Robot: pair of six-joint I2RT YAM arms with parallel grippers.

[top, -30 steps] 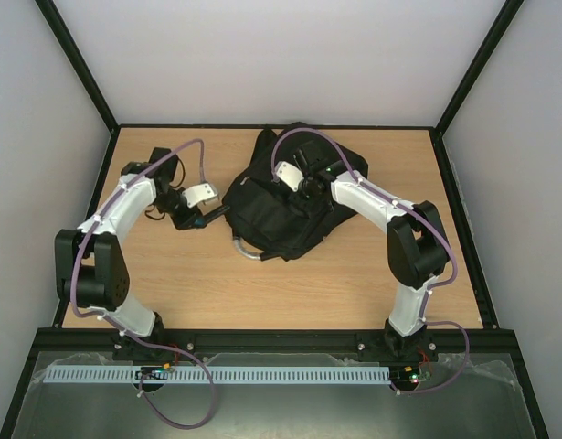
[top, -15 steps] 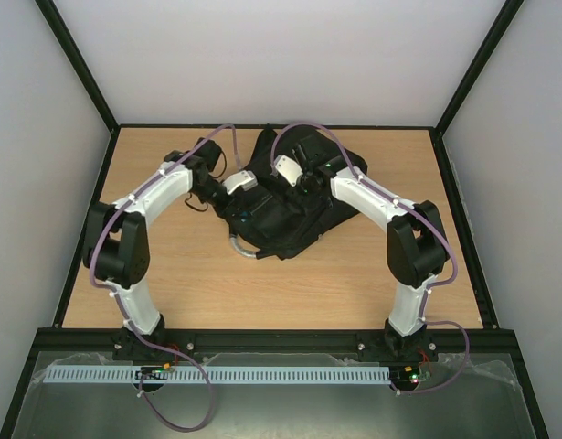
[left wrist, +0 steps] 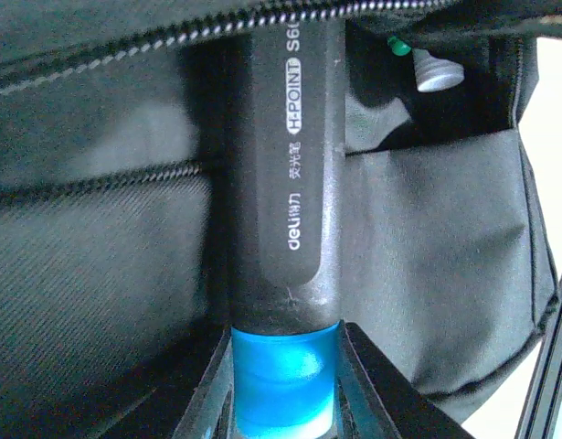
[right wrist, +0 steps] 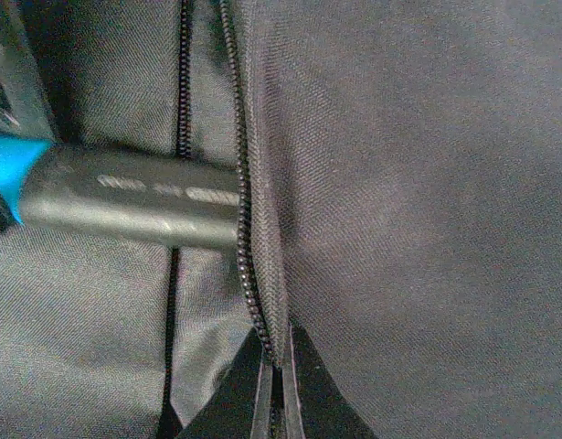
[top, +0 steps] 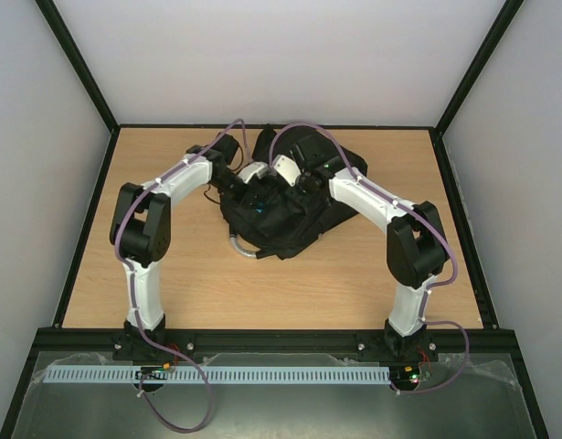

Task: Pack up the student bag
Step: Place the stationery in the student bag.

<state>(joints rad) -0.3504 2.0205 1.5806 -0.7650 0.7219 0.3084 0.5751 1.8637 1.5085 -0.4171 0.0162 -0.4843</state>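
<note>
The student bag (top: 282,222), black and soft, lies at the table's back middle. Both arms meet over it. My left gripper (left wrist: 285,370) is shut on the blue end of a black highlighter (left wrist: 285,183). The highlighter's far end passes under the bag's zipper edge (left wrist: 262,18), and the tip is hidden inside. My right gripper (right wrist: 279,361) is shut on the fabric edge beside the zipper (right wrist: 241,238) and holds the flap (right wrist: 408,201) up. The highlighter (right wrist: 125,206) crosses below that flap. From above, the left gripper (top: 260,189) and right gripper (top: 302,186) sit close together.
A grey loop handle (top: 243,249) sticks out of the bag toward the near side. The wooden table (top: 171,274) has a black frame round it and white walls behind. A small white part with a green dot (left wrist: 436,71) shows past the bag's opening.
My left arm has swung right from the table left of the bag to over the bag, carrying the highlighter to the opening. The right arm has stayed put.
</note>
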